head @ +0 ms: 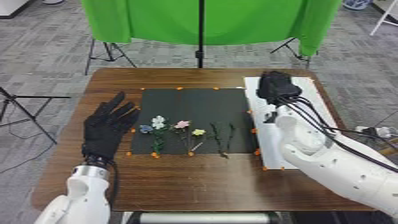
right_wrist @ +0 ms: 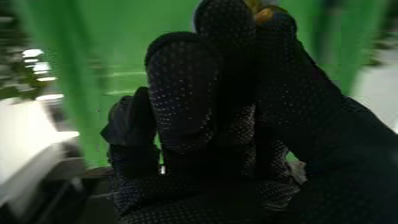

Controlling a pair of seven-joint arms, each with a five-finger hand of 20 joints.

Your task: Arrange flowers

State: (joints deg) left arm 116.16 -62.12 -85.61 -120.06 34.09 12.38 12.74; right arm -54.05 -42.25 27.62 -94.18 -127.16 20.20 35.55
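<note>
Head view: flowers (head: 182, 124) lie in a row on the dark mat (head: 178, 102); left hand (head: 107, 127) open beside it, fingers straight, empty; right hand (head: 277, 87) over the white sheet (head: 272, 150), its arm slanting inward, opening and any hold indeterminable

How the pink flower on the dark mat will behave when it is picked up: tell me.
The pink flower is probably light, being a small bloom on a thin stem. It may tip bloom-first if pinched low, since the bloom is much wider than the stem. Its petals look thin, so squeezing them could crush them.
</note>
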